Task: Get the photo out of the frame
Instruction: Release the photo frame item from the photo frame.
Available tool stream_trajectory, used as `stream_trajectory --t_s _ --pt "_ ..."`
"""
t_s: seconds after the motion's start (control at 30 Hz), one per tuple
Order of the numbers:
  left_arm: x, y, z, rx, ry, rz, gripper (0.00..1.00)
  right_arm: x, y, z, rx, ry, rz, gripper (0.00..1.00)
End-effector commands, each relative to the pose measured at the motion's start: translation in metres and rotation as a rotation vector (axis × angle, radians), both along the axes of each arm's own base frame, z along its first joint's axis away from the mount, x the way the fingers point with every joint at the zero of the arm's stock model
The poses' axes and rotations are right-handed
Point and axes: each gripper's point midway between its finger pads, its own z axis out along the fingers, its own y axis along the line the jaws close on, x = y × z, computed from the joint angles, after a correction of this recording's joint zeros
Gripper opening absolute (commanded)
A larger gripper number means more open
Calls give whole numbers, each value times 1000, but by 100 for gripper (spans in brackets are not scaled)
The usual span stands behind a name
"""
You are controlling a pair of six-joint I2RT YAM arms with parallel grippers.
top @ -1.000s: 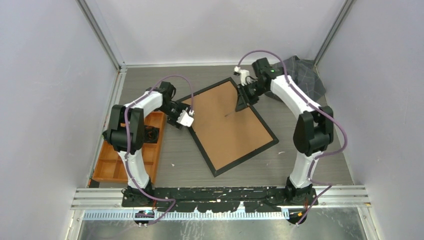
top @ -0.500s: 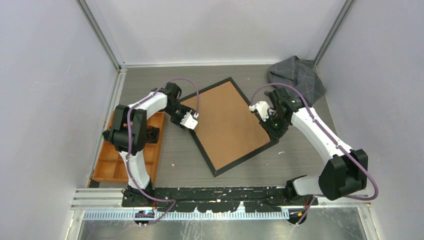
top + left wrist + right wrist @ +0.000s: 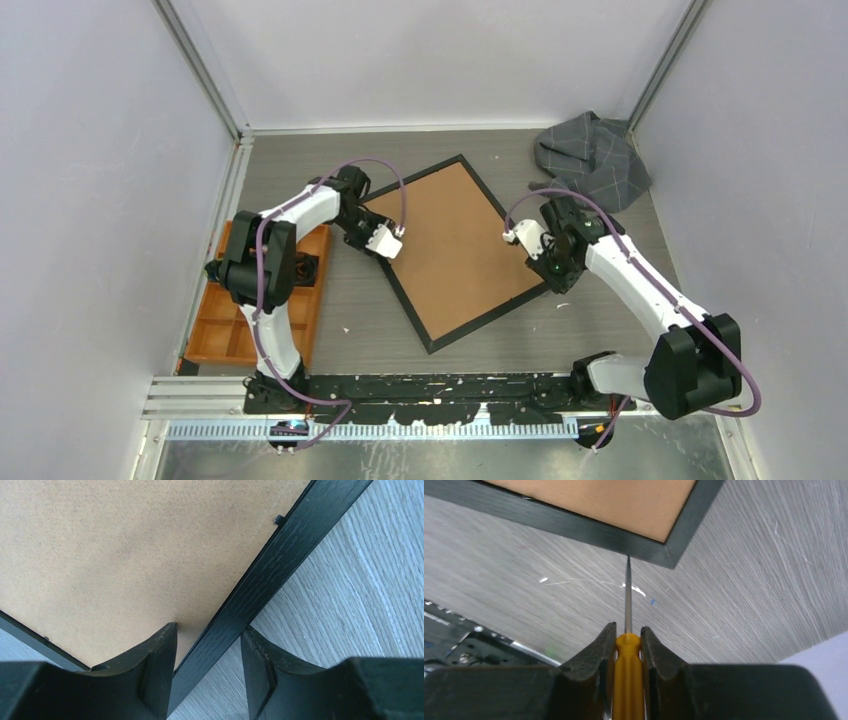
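The frame [image 3: 470, 320] lies face down on the table, its brown board back [image 3: 452, 240] up inside the thin black border. The photo is hidden under it. My left gripper [image 3: 385, 243] is open at the frame's left edge. In the left wrist view its jaws [image 3: 207, 635] straddle the black border [image 3: 260, 575], one finger on the board [image 3: 125, 545], the other over the table. My right gripper [image 3: 553, 268] is shut on a yellow-handled screwdriver [image 3: 628, 680]. The screwdriver's metal tip [image 3: 628, 560] is at the border [image 3: 574, 522] beside the frame's right corner.
An orange compartment tray [image 3: 215, 320] lies along the left wall by the left arm. A crumpled grey cloth [image 3: 592, 160] lies at the back right corner. A metal rail [image 3: 440, 385] runs along the near edge. A small black tab [image 3: 276, 519] sticks out of the border.
My right arm has swung from the frame's far edge down to its right corner, still holding the screwdriver. My left gripper has shifted slightly along the frame's left edge.
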Motion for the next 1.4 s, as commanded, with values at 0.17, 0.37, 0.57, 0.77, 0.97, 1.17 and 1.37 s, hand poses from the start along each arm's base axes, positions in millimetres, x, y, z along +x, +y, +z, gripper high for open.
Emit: stream_trajectory --t_s 0.17,0.37,0.57,0.77,0.97,1.17,1.37 --pt "-54 -7 -23 56 197 2 44 85 -4 15 19 -424 -148 1" --pt "-67 -9 -26 106 227 15 40 116 11 30 102 -497 -218 1" --pt "-83 -14 -23 134 266 31 39 131 1 39 63 -537 -315 1" --pt "-108 -23 -17 116 335 40 38 142 -14 51 65 -596 -417 1" --pt "-88 -32 6 62 306 192 38 137 -16 60 79 -559 -442 1" --pt "-76 -42 70 -125 308 252 41 124 -7 108 262 -553 -469 1" --pt "-63 -40 132 -290 118 330 56 115 47 152 595 -449 -459 1"
